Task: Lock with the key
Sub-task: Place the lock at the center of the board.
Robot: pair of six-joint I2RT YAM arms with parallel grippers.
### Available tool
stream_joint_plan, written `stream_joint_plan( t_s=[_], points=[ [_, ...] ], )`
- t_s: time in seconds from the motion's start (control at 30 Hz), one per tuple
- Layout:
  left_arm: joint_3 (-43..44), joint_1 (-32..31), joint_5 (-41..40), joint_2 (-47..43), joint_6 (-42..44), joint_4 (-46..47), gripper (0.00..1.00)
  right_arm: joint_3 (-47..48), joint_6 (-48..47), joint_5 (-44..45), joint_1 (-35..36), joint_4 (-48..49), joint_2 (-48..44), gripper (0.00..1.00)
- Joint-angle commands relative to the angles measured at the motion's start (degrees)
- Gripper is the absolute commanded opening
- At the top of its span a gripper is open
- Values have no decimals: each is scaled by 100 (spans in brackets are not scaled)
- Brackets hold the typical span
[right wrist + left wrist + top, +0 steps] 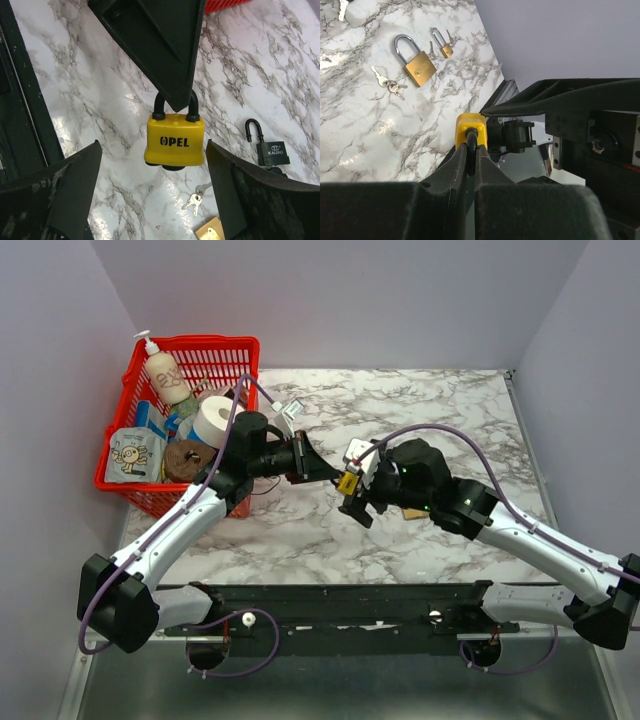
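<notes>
Shows a grey-veined marble desk [450, 410] with a red basket [200, 341] at its far left corner, crammed with household items. Shows the left arm [180, 530] and the right arm [530, 535] reaching in from the near edge and meeting above the middle of the desk.

On the left tool [471, 150], finds the fingers pressed together on the black shackle of a yellow padlock [175, 142] marked OPEL. Holds that padlock above the desk, its body jutting beyond the fingertips.

On the right tool [154, 145], finds the fingers spread wide, one to each side of the yellow body, touching neither side and gripping nothing.

Places a large brass padlock [420, 70] flat on the desk, shackle closed, with a smaller brass padlock [446, 50] near it. Places a black padlock [270, 150] flat on the desk too, shackle swung open.

Puts a bunch of small silver keys [390, 86] just beside the large brass padlock. Cannot tell whether any key sits in the yellow padlock.
</notes>
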Motion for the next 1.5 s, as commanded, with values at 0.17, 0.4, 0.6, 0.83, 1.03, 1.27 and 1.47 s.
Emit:
stream_joint_plan(
  t_s=[0.17, 0.4, 0.6, 0.83, 1.03, 1.27, 1.47],
  points=[
    [-44, -34, 105, -24, -321, 317, 0, 293, -348, 219, -8, 116, 437, 78],
    [-62, -34, 105, -24, -313, 325, 0, 249, -418, 175, 0, 142, 446, 45],
    [-70, -26, 272, 47, -330, 457, 20, 267, -383, 192, -8, 151, 490, 7],
    [377, 369, -236, -155, 600, -245, 99, 30, 406, 140, -394, 55, 446, 1],
    [887, 528, -1606, -577, 1812, -1256, 99, -59, 1503, 183, -966, -349, 1007, 1],
    [1054, 949, -2303, -946, 2210, -1581, 99, 266, 3264, 993, -1248, -1114, 2247, 1],
    [589, 1134, -2022, -1219, 2034, -1406, 99, 679, 3581, 931, -1256, -1281, 3116, 1]
  ],
)
